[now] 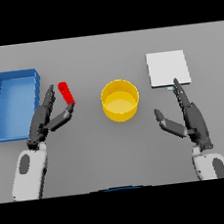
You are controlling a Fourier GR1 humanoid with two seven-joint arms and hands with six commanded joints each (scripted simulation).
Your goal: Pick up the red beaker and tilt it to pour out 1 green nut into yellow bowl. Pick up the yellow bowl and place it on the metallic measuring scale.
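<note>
The bowl is sitting near the middle of the desk, between the two arms, which reads as a deliberate layout: either hand can get to it, the beaker can be tipped over it from the left, and the scale is waiting just beyond it toward the far right edge for the second half of the job. The beaker is standing upright a little to the left of the bowl, well clear of its rim, and no green nut is showing either in the bowl or at the beaker's mouth, so the pour looks not yet done. A blue tray is lying along the left edge of the desk and seems to be playing no part in the task. The left hand is reaching in beside the beaker with its fingers stretched long and its thumb angling up to the beaker's lower end; the thumb tip is touching or nearly touching it, but nothing is curling round it, so I judge the grasp is only being lined up. The right hand is resting open near the right edge, fingers straight, fingertips pointing at the near corner of the scale, holding nothing.
</note>
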